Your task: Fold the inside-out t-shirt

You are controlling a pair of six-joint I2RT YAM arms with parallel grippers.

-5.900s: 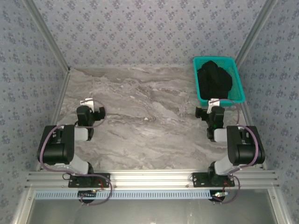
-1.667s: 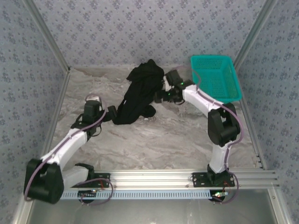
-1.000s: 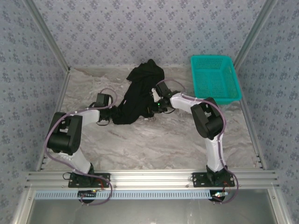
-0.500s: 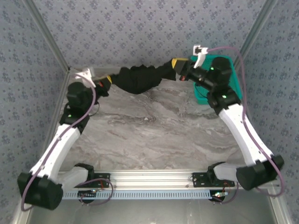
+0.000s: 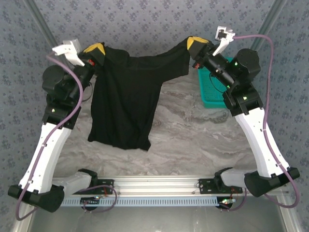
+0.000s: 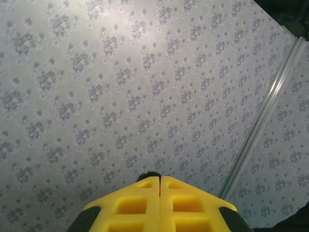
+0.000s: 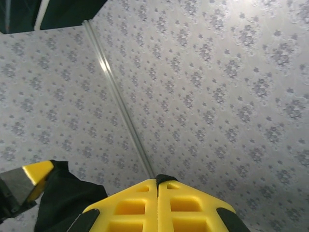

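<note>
Between the two grippers, the inside-out t-shirt (image 5: 126, 96) hangs spread above the table (image 5: 193, 140). The left gripper (image 5: 95, 50) and right gripper (image 5: 195, 44) each pinch one shoulder, jaws closed on cloth. A teal basket (image 5: 206, 92) lies below the right gripper.

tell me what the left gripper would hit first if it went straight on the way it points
Most likely the patterned wall: the left gripper, jaws shut on the t-shirt, points at it with nothing between, left of the metal rail. Depth is unclear.
</note>
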